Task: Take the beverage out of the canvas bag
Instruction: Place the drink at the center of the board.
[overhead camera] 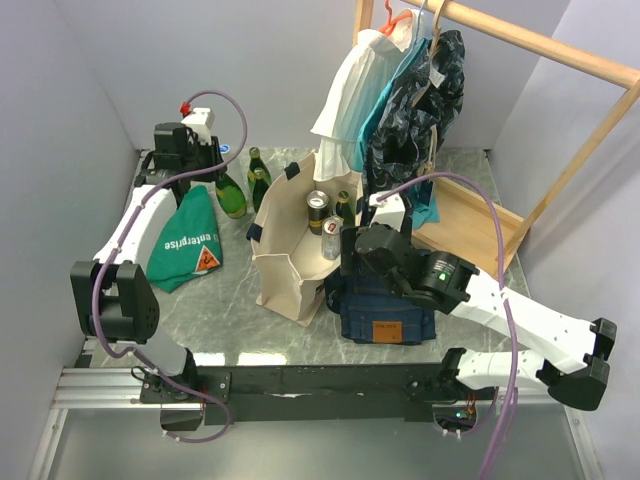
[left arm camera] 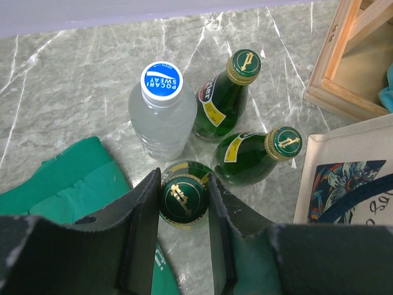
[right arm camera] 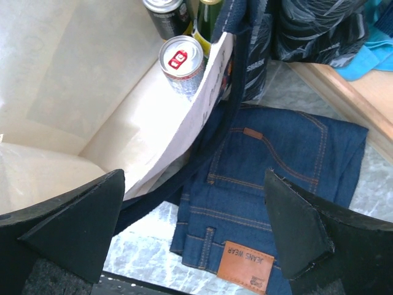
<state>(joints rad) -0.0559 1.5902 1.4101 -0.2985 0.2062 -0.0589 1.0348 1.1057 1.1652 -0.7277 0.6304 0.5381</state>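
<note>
The canvas bag (overhead camera: 285,270) stands open at mid-counter. Inside, a silver can (right arm camera: 181,56), a dark can (right arm camera: 166,15) and a green bottle (right arm camera: 207,18) crowd its far end. The right gripper (right arm camera: 195,178) hangs over the bag's right rim, fingers spread wide. Near the far left corner, the left gripper (left arm camera: 183,179) is clamped on a capped bottle (left arm camera: 182,198) held in the air beside others. If the right gripper goes straight down, it could catch the rim and tip the bag.
</note>
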